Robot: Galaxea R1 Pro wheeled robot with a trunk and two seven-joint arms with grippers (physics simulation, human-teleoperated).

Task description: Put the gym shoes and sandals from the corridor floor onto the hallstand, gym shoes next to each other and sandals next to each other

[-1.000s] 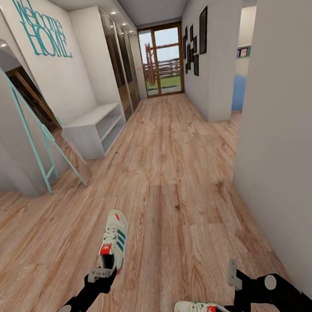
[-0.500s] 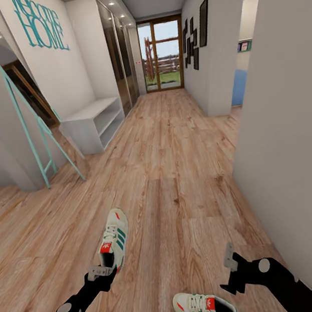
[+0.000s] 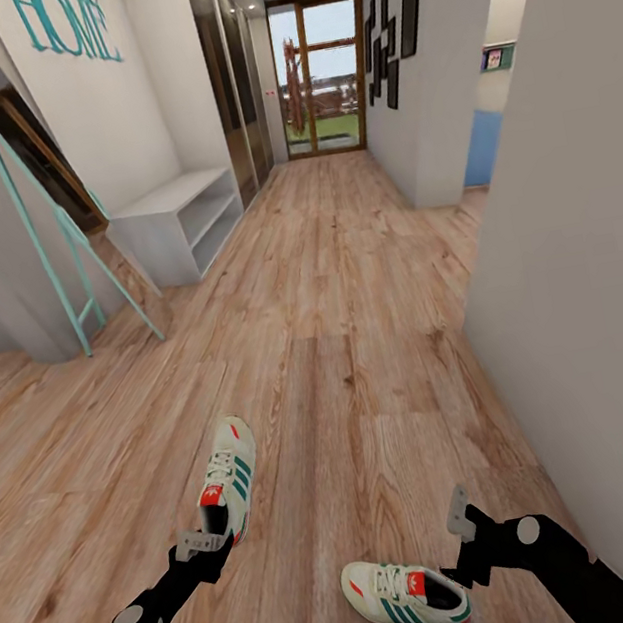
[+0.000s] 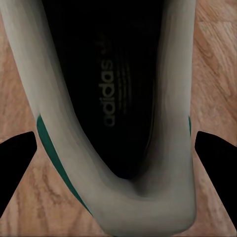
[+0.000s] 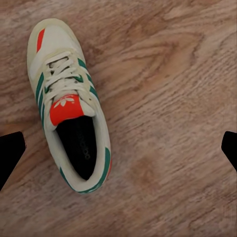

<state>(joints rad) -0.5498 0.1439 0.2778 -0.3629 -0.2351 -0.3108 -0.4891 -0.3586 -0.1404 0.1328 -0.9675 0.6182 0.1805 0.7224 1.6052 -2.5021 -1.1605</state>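
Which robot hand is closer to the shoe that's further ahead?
Left. The left gripper sits right at the heel of that gym shoe, fingers closed on it from either side. The right gripper is off beside the other gym shoe.

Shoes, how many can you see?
2. One gym shoe is held in the left claw. The other gym shoe lies beside the right claw. No sandals in sight.

Two black, angular arms with round grey joint discs are seen, each ended by a light grey gripper, left and right, whose fingertips are rendered as black wedges.
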